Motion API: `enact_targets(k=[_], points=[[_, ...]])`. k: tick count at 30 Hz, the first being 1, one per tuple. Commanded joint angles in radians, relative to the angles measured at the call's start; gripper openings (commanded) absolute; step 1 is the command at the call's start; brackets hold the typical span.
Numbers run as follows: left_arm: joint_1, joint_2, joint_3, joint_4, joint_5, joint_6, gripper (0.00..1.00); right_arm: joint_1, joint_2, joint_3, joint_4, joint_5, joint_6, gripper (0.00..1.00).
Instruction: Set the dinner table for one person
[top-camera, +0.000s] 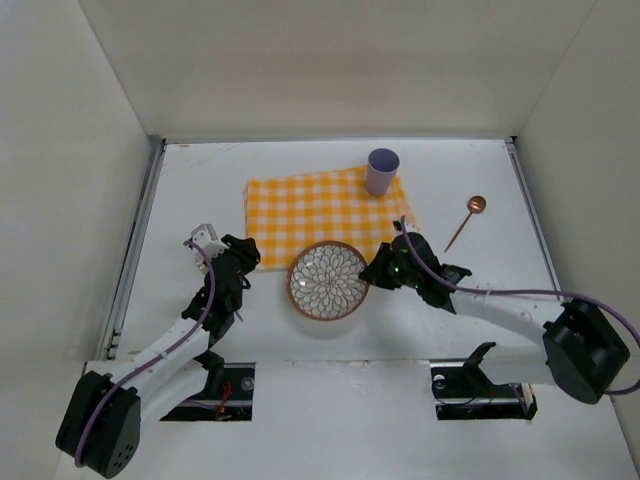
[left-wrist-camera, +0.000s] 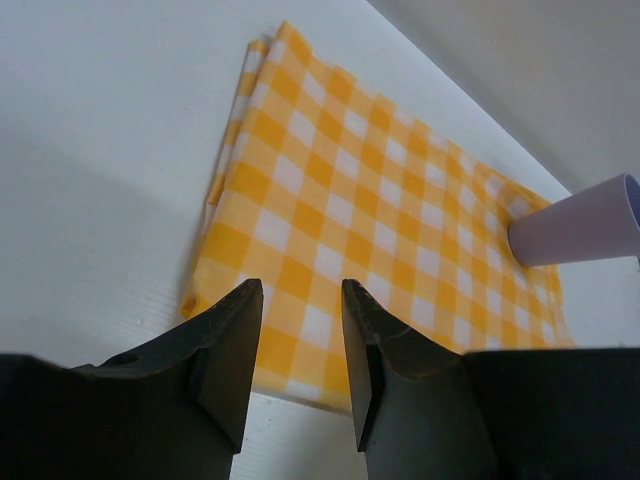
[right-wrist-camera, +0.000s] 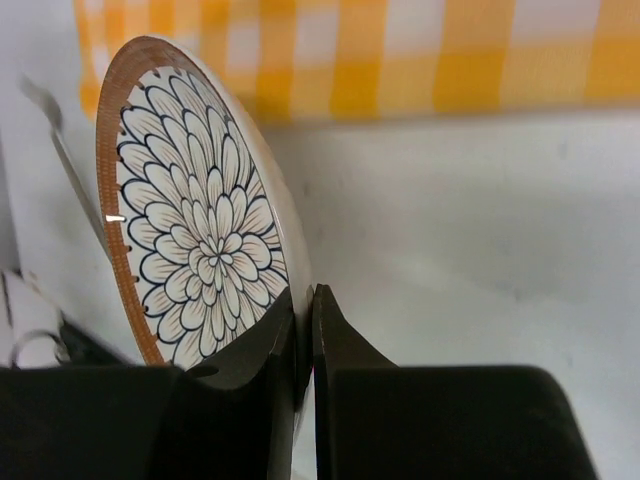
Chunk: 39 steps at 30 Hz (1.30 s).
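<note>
A flower-patterned plate (top-camera: 328, 281) with a brown rim is held up above the white dinner table (top-camera: 200, 190), overlapping the near edge of the yellow-and-white checked cloth (top-camera: 310, 205). My right gripper (top-camera: 378, 271) is shut on the plate's right rim; the right wrist view shows the rim (right-wrist-camera: 290, 270) pinched between the fingers. A lilac cup (top-camera: 382, 171) stands on the cloth's far right corner. A copper spoon (top-camera: 466, 220) lies on the table at the right. My left gripper (top-camera: 243, 258) is open and empty by the cloth's near left corner (left-wrist-camera: 300, 300).
Pale walls enclose the table on the left, right and back. A metal utensil (right-wrist-camera: 60, 150) shows faintly behind the plate in the right wrist view. Bare tabletop lies left of the cloth and at the far side.
</note>
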Motion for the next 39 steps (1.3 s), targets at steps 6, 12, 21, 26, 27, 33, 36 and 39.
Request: enact_targets(k=[6,12,21,26,27,33,36,39], points=[[-0.019,0.01,-0.009,0.021,-0.031,-0.009,0.35,-0.142,0.308,0.335,0.393,-0.093,0.094,0.09],[-0.028,0.015,-0.005,0.021,-0.026,-0.011,0.35,-0.177,0.455,0.463,0.423,-0.065,0.134,0.09],[-0.028,0.024,-0.005,0.024,-0.025,-0.014,0.35,-0.214,0.578,0.541,0.476,-0.077,0.195,0.09],[-0.03,0.035,-0.004,0.029,-0.023,-0.014,0.35,-0.228,0.625,0.558,0.481,-0.082,0.209,0.09],[-0.028,0.036,-0.004,0.029,-0.023,-0.014,0.35,-0.228,0.636,0.56,0.478,-0.082,0.208,0.09],[-0.028,0.035,-0.005,0.03,-0.022,-0.014,0.35,-0.228,0.691,0.563,0.476,-0.07,0.217,0.12],[-0.029,0.035,-0.005,0.03,-0.022,-0.014,0.35,-0.226,0.685,0.541,0.476,-0.053,0.217,0.21],[-0.029,0.041,-0.004,0.03,-0.02,-0.014,0.35,-0.225,0.652,0.515,0.469,-0.022,0.208,0.38]])
